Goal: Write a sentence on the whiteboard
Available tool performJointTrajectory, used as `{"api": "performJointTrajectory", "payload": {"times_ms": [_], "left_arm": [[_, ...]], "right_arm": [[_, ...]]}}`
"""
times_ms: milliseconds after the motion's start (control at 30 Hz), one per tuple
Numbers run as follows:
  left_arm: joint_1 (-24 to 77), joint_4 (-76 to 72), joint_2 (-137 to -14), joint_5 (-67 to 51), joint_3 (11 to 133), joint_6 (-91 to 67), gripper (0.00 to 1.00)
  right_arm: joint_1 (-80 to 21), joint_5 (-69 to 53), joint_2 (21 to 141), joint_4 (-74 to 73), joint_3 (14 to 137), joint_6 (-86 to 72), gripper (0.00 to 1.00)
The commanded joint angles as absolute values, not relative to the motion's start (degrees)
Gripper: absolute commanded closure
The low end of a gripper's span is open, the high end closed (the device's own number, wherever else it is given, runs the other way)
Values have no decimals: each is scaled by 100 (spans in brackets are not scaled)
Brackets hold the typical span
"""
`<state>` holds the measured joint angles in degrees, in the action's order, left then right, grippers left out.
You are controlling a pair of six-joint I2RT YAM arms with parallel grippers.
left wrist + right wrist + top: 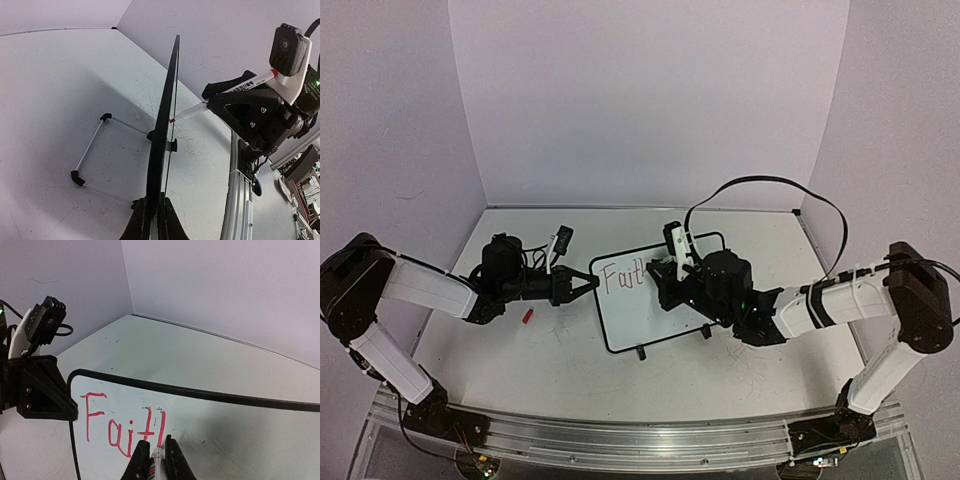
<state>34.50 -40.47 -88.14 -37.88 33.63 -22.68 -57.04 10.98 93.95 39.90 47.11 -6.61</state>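
The whiteboard (645,322) stands tilted on its feet at mid-table, with "Fait" and one more upright stroke in red (620,275) at its top left. My left gripper (592,285) is shut on the board's left edge; in the left wrist view its jaws (153,196) clamp the board (164,125), seen edge-on. My right gripper (665,278) is shut on a white marker with a red tip (155,462). The tip touches the board (240,435) at the foot of the last stroke (161,427). The marker also shows in the left wrist view (235,90).
A small red marker cap (528,316) lies on the table left of the board. The board's wire stand (92,150) reaches out behind it. An aluminium rail (620,440) runs along the near table edge. White walls (650,100) close the back and sides.
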Motion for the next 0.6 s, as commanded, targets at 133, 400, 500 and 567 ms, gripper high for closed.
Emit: {"api": "performJointTrajectory", "payload": {"times_ms": [133,400,500,567], "left_arm": [[3463,-4161,-8675,-3855,3524,-2136,100],[3466,-4163,-8646,-3850,3510,-2145,100],[3466,-4164,-8641,-3853,3511,-2145,100],[3468,-4166,-8638,-3858,3507,-2147,100]], "right_arm": [[-5734,1211,9286,3885,4524,-846,100],[-5737,1373,9285,3910,4703,-747,100],[-5726,1425,9314,3954,4795,-715,100],[-5714,1460,9351,3971,4861,-679,100]]}}
